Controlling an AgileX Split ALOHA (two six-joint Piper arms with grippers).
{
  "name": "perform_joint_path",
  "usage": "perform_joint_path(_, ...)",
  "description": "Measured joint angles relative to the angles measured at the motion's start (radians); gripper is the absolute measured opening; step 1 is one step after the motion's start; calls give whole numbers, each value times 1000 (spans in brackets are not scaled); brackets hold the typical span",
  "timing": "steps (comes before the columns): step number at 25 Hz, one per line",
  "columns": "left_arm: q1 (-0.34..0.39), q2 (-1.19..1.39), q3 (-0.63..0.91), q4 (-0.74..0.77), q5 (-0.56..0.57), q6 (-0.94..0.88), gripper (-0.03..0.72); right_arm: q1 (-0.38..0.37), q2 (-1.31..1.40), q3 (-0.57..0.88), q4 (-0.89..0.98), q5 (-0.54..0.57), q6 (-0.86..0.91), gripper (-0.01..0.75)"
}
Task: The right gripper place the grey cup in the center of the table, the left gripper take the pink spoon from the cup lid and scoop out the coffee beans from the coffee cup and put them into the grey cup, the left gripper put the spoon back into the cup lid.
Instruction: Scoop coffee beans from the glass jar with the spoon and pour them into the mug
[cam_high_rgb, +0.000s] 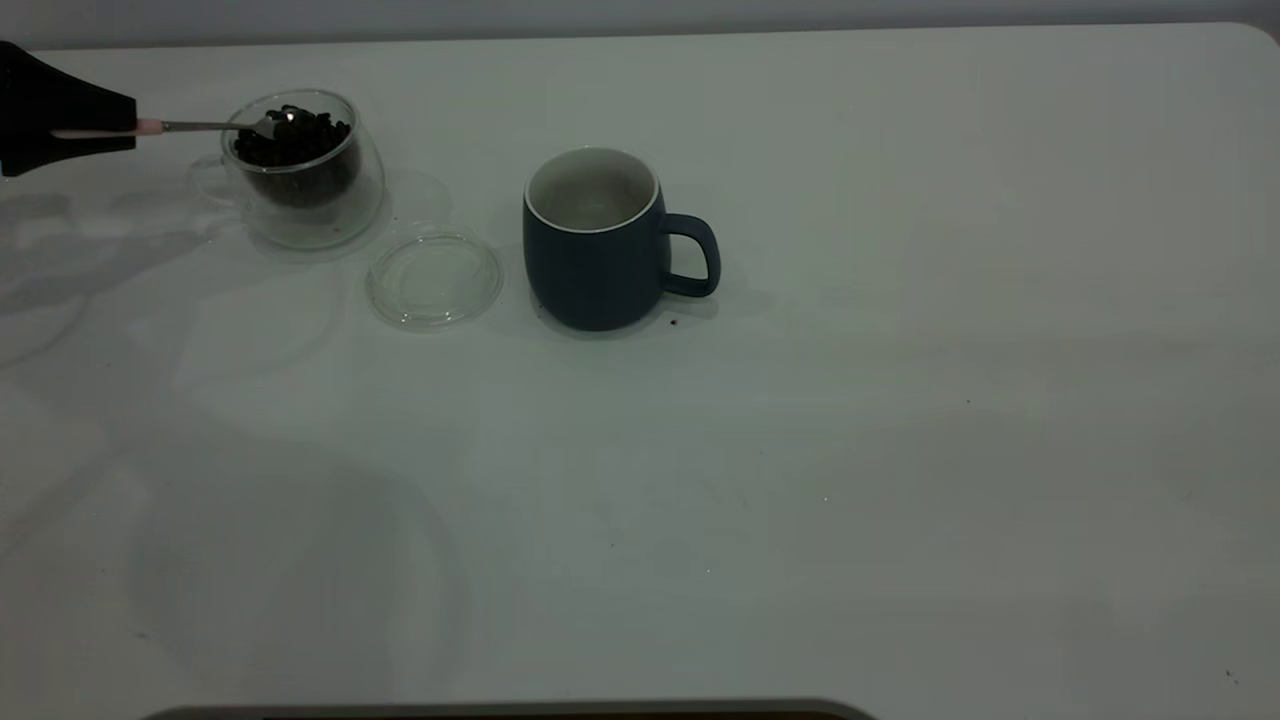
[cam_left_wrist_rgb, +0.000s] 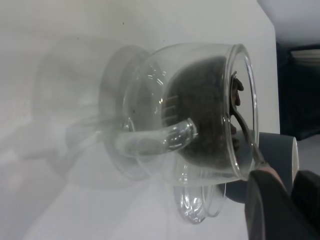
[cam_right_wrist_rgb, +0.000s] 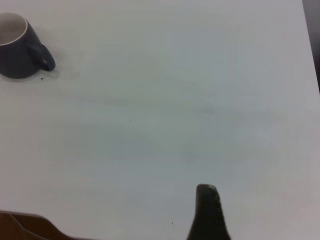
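The left gripper (cam_high_rgb: 120, 128) is at the table's far left, shut on the pink spoon's (cam_high_rgb: 190, 126) handle. The spoon lies level, and its metal bowl rests on the coffee beans (cam_high_rgb: 295, 140) inside the clear glass coffee cup (cam_high_rgb: 305, 205). In the left wrist view the coffee cup (cam_left_wrist_rgb: 150, 100) fills the frame, with the spoon's neck (cam_left_wrist_rgb: 245, 131) reaching over its rim. The cup lid (cam_high_rgb: 433, 282) lies empty on the table between the two cups. The grey cup (cam_high_rgb: 595, 245) stands upright mid-table, handle to the right, inside pale. The right gripper (cam_right_wrist_rgb: 207, 212) is well clear of the grey cup (cam_right_wrist_rgb: 17, 47).
The white table (cam_high_rgb: 900, 420) stretches wide to the right and front of the cups, with a few dark specks. One speck lies by the grey cup's base (cam_high_rgb: 673, 322). The table's far edge runs just behind the coffee cup.
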Motion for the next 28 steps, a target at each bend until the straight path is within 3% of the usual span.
perform_joint_path(28,-45,-126,161,-24,1,16,115,0,0,0,0,0,1,591)
